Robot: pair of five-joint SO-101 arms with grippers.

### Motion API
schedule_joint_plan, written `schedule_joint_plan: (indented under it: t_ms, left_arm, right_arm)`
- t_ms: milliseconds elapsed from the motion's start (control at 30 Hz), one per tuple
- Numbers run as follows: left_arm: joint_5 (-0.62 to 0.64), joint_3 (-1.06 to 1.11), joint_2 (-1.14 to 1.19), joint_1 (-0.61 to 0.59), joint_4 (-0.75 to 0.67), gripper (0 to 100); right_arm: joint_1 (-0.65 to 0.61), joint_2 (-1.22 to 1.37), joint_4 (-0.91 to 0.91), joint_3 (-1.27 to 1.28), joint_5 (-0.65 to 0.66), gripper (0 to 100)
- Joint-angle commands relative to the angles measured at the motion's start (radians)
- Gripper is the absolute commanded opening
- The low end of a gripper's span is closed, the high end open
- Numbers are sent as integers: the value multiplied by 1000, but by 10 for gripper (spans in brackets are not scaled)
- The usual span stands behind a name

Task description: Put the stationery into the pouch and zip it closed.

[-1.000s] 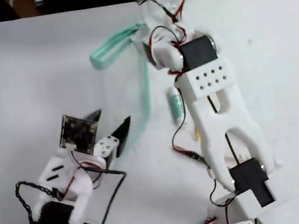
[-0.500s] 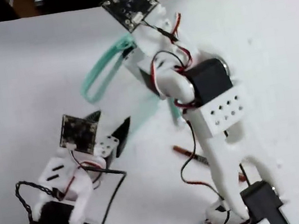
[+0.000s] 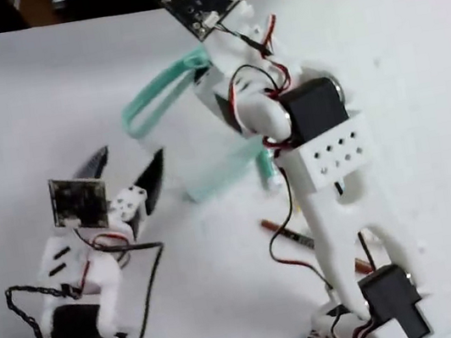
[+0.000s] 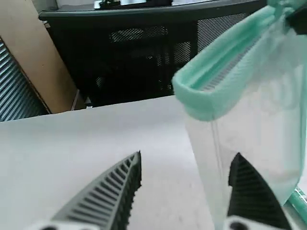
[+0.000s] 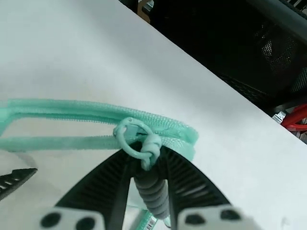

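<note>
Overhead and wrist views of the pouch-filling task at an early stage. The white table (image 3: 415, 62) is carrying both arms, and the right arm (image 3: 338, 202) is lying across its centre. The right gripper (image 5: 144, 158) is clamping the translucent pouch (image 3: 206, 155) at the end of its green zipper band (image 5: 72, 112), with the ring-shaped zipper pull (image 5: 128, 136) sitting just ahead of the closed jaws. The pouch is hanging upright from that grip with its mouth gaping toward the left arm. The left gripper (image 3: 131, 156) is waiting just beside the pouch, jaws spread apart and holding nothing. A green cylindrical stationery item (image 3: 267, 169) is lying on the table near the pouch's lower corner, and a slim reddish-brown piece (image 3: 283, 233), probably a pencil, is lying closer to the arm bases. By this evidence nothing is loaded yet: the pouch appears empty, the zipper is open along its length, and both insertion and zipping are remaining. The right arm is covering most of the green item, the reddish piece is hard to separate from the arm's cables, and it is unclear whether the pouch's bottom edge is touching the table.
</note>
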Motion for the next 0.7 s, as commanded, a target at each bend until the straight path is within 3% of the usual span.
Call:
schedule_joint_plan:
  t_ms: [0,100,300,500,667]
  left_arm:
    - [-49,-6,-7,56,-14,318]
    - [-92,-6,-2,139,-18,317]
    - [-91,-74,211,148,-95,321]
    - [26,-236,553,113,-183,317]
    - [37,-258,575,113,-132,289]
  right_arm:
    - [-22,2,5,-23,12,18]
    - [-35,1,7,-23,12,18]
    - [-33,1,42,-28,12,18]
    - [-33,1,36,-28,12,18]
    - [-25,5,15,-21,12,18]
